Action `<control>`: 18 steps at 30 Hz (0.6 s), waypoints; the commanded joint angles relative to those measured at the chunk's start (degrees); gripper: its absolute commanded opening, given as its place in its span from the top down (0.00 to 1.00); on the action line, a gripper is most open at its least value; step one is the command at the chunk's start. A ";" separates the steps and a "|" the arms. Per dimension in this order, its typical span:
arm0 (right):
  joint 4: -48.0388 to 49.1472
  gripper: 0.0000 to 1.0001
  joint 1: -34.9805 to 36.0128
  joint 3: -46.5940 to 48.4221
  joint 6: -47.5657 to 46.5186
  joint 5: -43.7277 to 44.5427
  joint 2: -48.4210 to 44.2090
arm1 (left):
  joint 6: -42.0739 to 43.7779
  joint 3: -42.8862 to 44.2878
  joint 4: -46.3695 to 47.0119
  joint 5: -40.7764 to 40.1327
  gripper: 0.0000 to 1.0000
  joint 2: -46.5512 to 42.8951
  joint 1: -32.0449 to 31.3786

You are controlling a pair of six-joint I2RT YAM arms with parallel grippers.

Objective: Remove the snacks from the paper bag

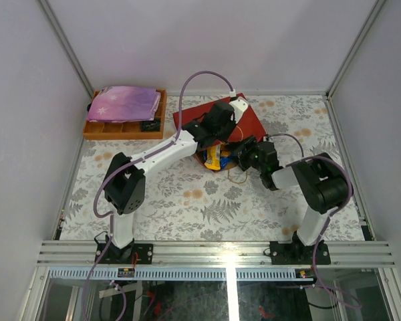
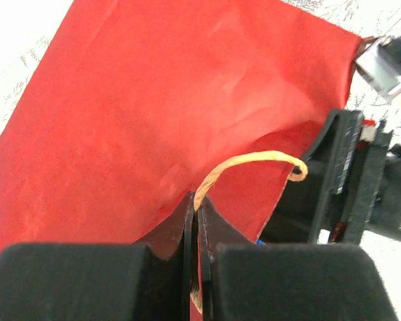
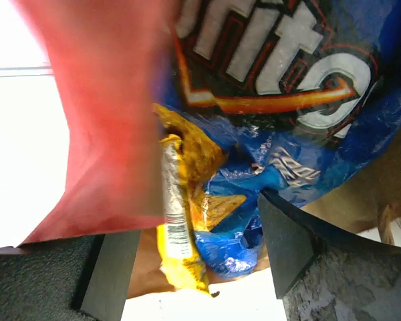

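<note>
One overhead view, two close wrist views
The flat red paper bag [image 1: 252,124] is shared by all three.

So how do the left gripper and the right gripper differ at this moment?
The left gripper is shut, pinching the cord handle of the red paper bag; the right gripper has its jaws wide apart. The left is over the bag's red outside; the right faces its mouth, with the blue chip bag and a yellow packet between its jaws. Both are at the same bag.

matt paper bag [image 2: 154,100] (brown kraft inside), glossy chip bag [image 3: 321,134].
</note>
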 commanded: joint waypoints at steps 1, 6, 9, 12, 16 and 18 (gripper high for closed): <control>5.10 0.26 3.10 4.01 2.90 3.65 6.34 | 0.15 2.69 2.25 0.50 1.00 1.26 1.28; 7.92 0.30 3.38 9.54 4.91 3.82 13.44 | 2.56 4.37 3.33 1.47 1.00 2.45 3.12; 4.16 0.30 3.35 15.98 3.19 3.97 15.62 | 4.50 6.19 3.84 1.69 1.00 3.59 4.08; 0.04 0.30 3.39 21.32 0.96 3.47 16.53 | 5.11 9.37 2.66 1.80 1.00 5.60 5.58; -3.20 0.27 3.44 21.53 -2.27 2.77 14.26 | 4.09 12.66 -0.31 2.33 0.98 7.60 7.47; -2.84 0.26 3.38 18.10 -3.07 2.72 11.72 | 3.21 11.49 -0.53 2.74 0.80 7.01 7.83</control>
